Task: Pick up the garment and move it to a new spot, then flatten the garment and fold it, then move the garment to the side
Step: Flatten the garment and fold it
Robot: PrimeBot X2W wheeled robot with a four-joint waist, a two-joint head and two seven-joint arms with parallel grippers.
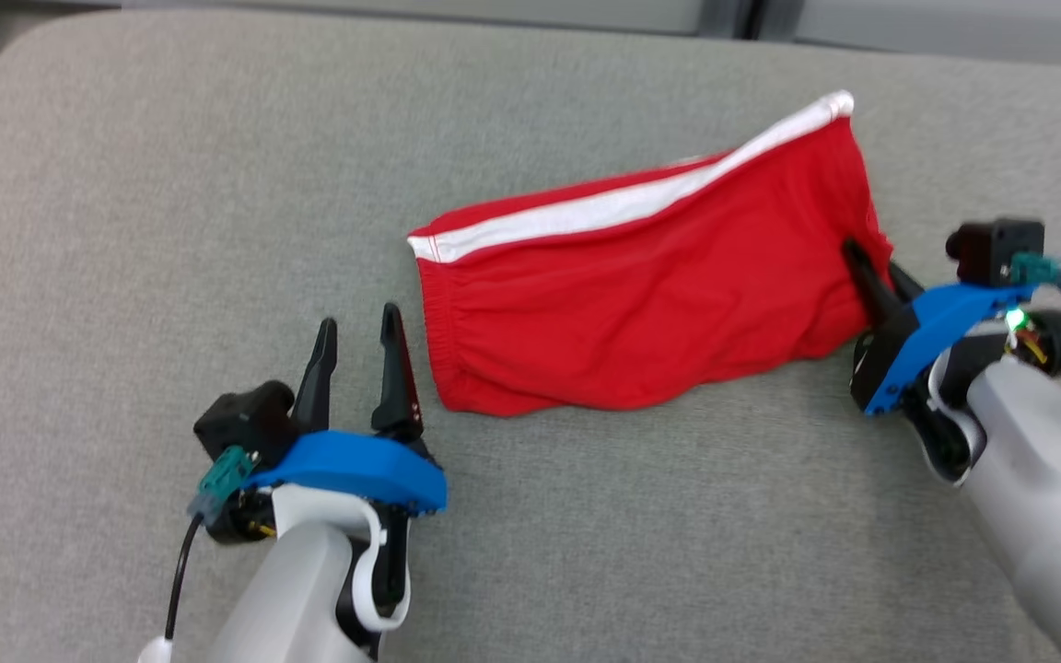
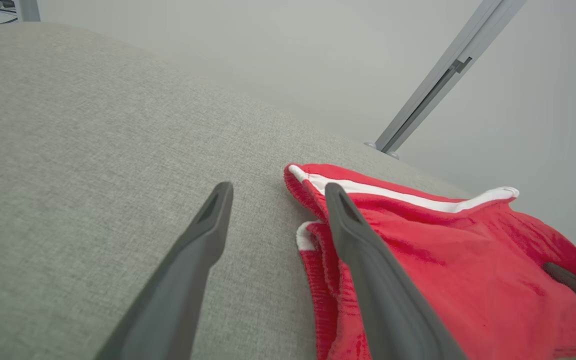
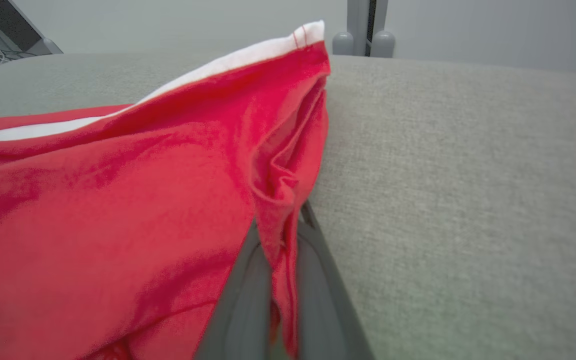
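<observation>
Item: red soft-knit shorts with a white side stripe and a gathered waistband (image 1: 641,304). They lie near the centre of the grey fabric-covered desk (image 1: 171,184), long axis running from 8 to 2 o'clock in the head view.

Handling (judgement): light, limp, no stiffness. They will drape and bunch when lifted, and likely drag rather than slide on the woven cover. The best holds are the thick waistband and the opposite hem edge.

Left claw (image 1: 359,318): jaws wide apart, holding nothing, at the garment's 8 o'clock, just beside the waistband.

Right claw (image 1: 871,262): pinched closed on a fold at the 3 o'clock edge.

Views: the right wrist view shows the red fold trapped between the fingers, where the head view shows only dark tips at the cloth. The left wrist view shows the waistband's layered end.
</observation>
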